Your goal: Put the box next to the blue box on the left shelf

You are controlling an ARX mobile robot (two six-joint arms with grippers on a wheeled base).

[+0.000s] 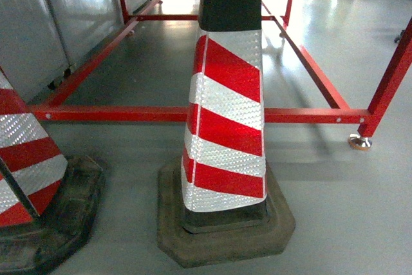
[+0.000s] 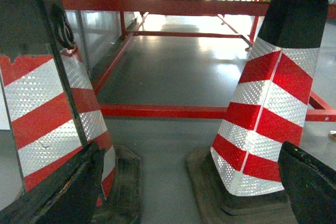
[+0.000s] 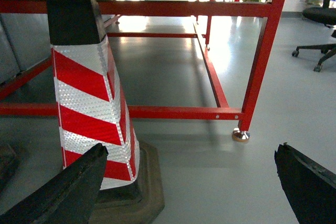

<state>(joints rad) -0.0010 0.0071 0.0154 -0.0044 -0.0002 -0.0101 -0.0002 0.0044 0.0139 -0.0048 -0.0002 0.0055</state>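
Bright backlight, glare on floor (image 1: 322,24), soft focus

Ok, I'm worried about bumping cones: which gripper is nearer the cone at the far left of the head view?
Left. That cone stands just behind the left gripper, by its left finger; the right gripper faces the middle cone, farther right.

1. No readable text, labels, brand names or numbers show up in any of the three views.
2. The closest thing to a sign is the red-and-white diagonal warning striping on the traffic cones (image 1: 225,120), and that's a pattern only, no lettering on it.
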